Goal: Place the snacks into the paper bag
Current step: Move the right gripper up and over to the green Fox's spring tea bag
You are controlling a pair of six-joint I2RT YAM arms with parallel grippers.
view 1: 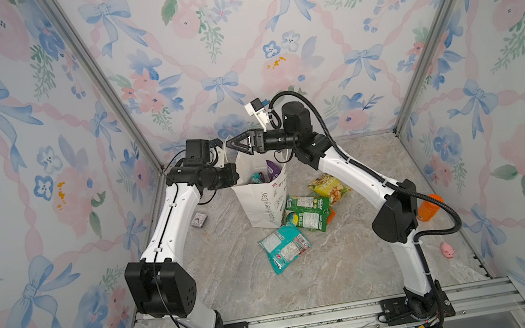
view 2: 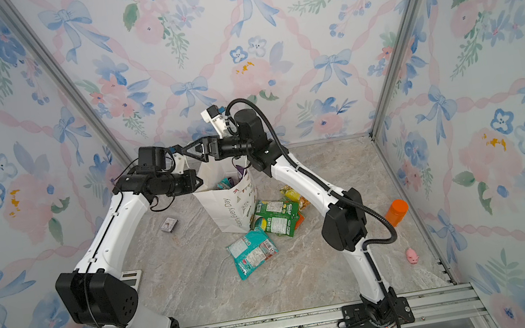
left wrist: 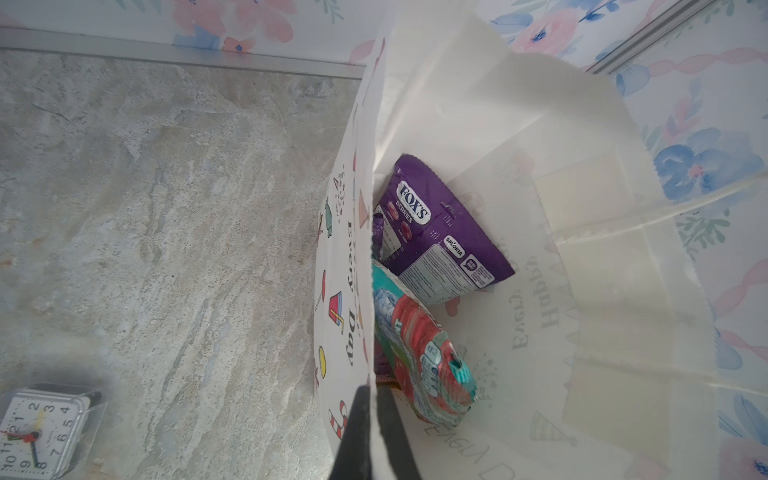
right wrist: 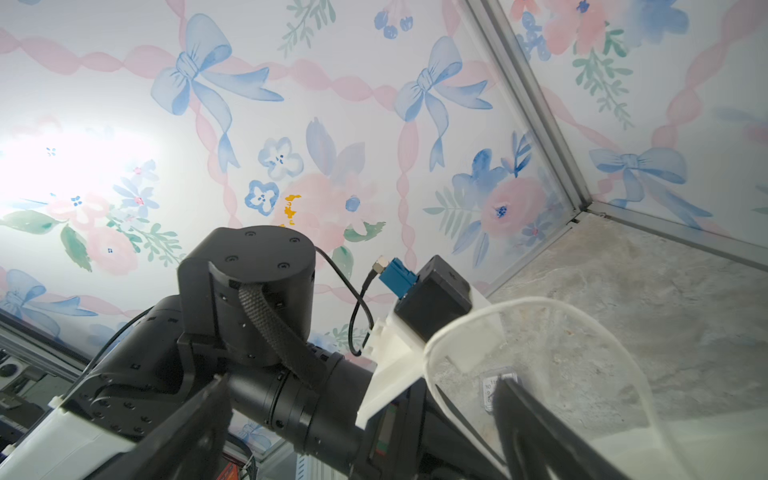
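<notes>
My left gripper [left wrist: 371, 395] is pinched shut on the rim of the one paper bag [view 1: 262, 204], upright on the table [view 1: 359, 263]. My right gripper [view 1: 236, 146] hangs wide and empty just above its mouth. At least three snacks lie inside: a purple packet [left wrist: 440, 232], a teal packet [left wrist: 419, 353] and another partly hidden. Four lie beside the bag: a second teal packet [view 1: 285, 247], a green packet [view 1: 306, 213], an orange packet [view 1: 332, 215] under it, and a yellow packet [view 1: 329, 187].

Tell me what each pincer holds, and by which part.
The left pincer pinches the paper bag by the top edge of one wall. The right pincer stands open above it, holding nothing.
</notes>
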